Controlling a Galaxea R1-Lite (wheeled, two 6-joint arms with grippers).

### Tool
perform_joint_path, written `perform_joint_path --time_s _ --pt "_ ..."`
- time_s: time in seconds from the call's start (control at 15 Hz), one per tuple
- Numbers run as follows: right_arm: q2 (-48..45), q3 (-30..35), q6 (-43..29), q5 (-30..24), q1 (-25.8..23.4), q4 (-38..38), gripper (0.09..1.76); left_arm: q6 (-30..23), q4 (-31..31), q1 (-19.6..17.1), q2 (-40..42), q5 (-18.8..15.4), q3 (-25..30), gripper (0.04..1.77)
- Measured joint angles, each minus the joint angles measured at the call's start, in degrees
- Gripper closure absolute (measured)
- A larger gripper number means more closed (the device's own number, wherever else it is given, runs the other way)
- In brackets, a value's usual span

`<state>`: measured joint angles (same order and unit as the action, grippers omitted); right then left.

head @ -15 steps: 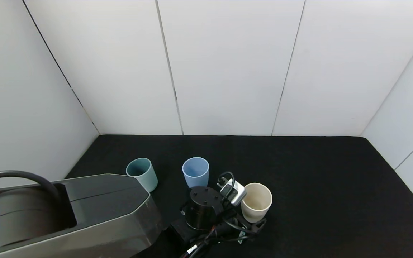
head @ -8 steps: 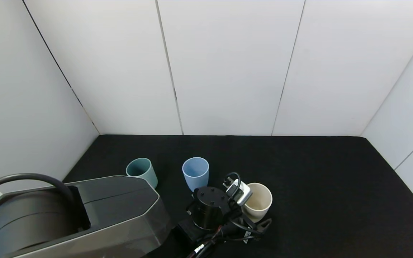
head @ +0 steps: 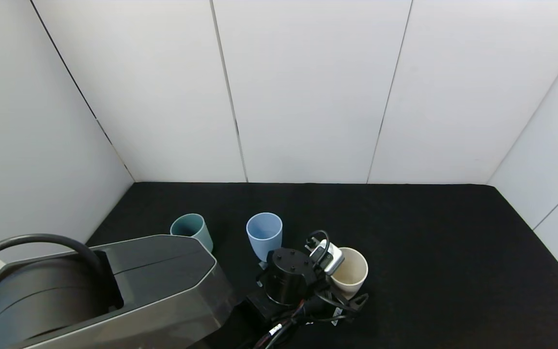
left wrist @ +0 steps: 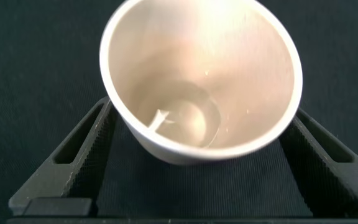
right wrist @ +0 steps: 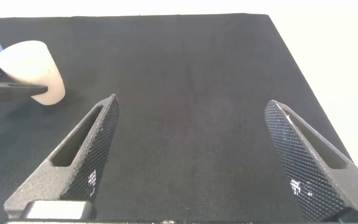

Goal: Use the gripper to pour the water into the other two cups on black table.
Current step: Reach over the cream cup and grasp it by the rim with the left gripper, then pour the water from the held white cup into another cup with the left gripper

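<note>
The cream-beige cup (head: pixel 355 270) stands upright on the black table (head: pixel 429 242); it also shows in the left wrist view (left wrist: pixel 229 56), with a little water in its bottom. My left gripper (head: pixel 349 287), with its white box (head: pixel 330 257) and looped cable, is open. Its two fingers stand either side of the cup in the left wrist view (left wrist: pixel 201 130). The light blue cup (head: pixel 264 232) and the teal-green cup (head: pixel 190 228) stand upright to the left. My right gripper (right wrist: pixel 191 155) is open and empty over bare cloth.
My grey-black left arm housing (head: pixel 114 291) fills the lower left and hides the base of the teal-green cup. White walls close the table at the back and sides. The right wrist view shows the cream cup (right wrist: pixel 30 68) farther off.
My left gripper has moved forward and to the right, so its fingers now reach further round the cream cup. The cups have not moved.
</note>
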<state>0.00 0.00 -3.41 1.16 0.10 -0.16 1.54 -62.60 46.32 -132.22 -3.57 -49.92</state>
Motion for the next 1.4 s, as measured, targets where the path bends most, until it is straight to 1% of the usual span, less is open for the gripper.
perform_joint_path --time_s 0.07,0.2,0.27,0.33,1.0,1.2,1.4 --pt "0.0 0.0 0.0 0.0 0.0 0.0 0.14 0.1 0.0 0.0 -0.1 0.1 -0.5 0.09" --pt "0.0 0.0 0.0 0.0 0.0 0.0 0.14 0.2 0.1 0.0 -0.3 0.1 -1.1 0.42" --pt "0.0 0.0 0.0 0.0 0.0 0.0 0.14 0.2 0.1 0.0 -0.4 0.1 -1.3 0.52" --pt "0.0 0.0 0.0 0.0 0.0 0.0 0.14 0.2 0.1 0.0 -0.4 0.1 -1.4 0.55" --pt "0.0 0.0 0.0 0.0 0.0 0.0 0.14 0.3 0.0 0.0 0.0 0.3 -1.0 0.59" --pt "0.0 0.0 0.0 0.0 0.0 0.0 0.14 0.4 0.7 0.0 2.2 0.1 0.3 0.59" --pt "0.0 0.0 0.0 0.0 0.0 0.0 0.14 0.4 2.5 -0.2 5.6 -0.1 2.6 0.59"
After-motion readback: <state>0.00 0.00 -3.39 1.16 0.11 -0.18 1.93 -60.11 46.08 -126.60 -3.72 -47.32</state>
